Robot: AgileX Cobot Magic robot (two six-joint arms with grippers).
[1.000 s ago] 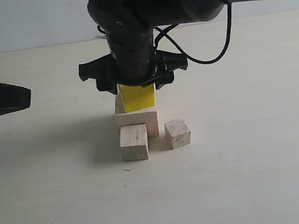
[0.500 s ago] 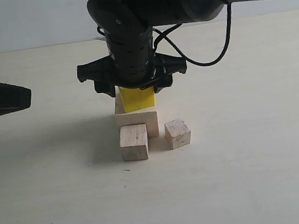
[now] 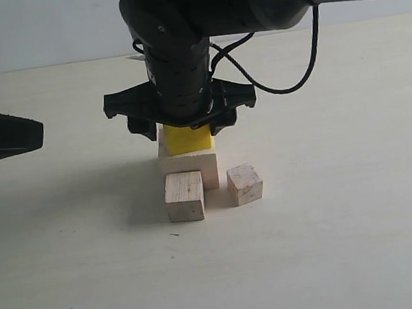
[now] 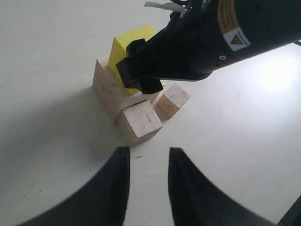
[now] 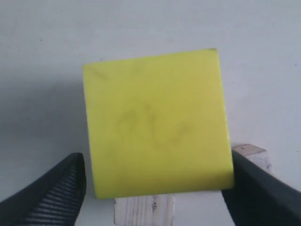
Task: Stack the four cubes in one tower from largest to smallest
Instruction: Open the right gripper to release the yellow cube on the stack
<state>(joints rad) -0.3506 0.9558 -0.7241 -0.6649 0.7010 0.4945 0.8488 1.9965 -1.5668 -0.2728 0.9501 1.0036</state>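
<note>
Yellow cube (image 3: 188,140) resting on the large wooden cube (image 3: 207,167). My right gripper (image 3: 182,124) straddles it, jaws wide, gripping nothing. My left gripper (image 4: 149,150) waits part-open and empty. Second tier still being adjusted; next I must nudge the yellow cube to centre it, then lift clear and take the medium cube (image 3: 184,196).

Exterior frontal, low — all share yellow cube (image 3: 188,140).

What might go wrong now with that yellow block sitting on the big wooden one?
The right gripper stands open around the yellow cube, with one finger very close, so pulling away may nudge it. The yellow cube looks off-centre on the large cube, so later layers may lean. The medium cube sits right by the large cube, and grabbing it may bump that.
</note>
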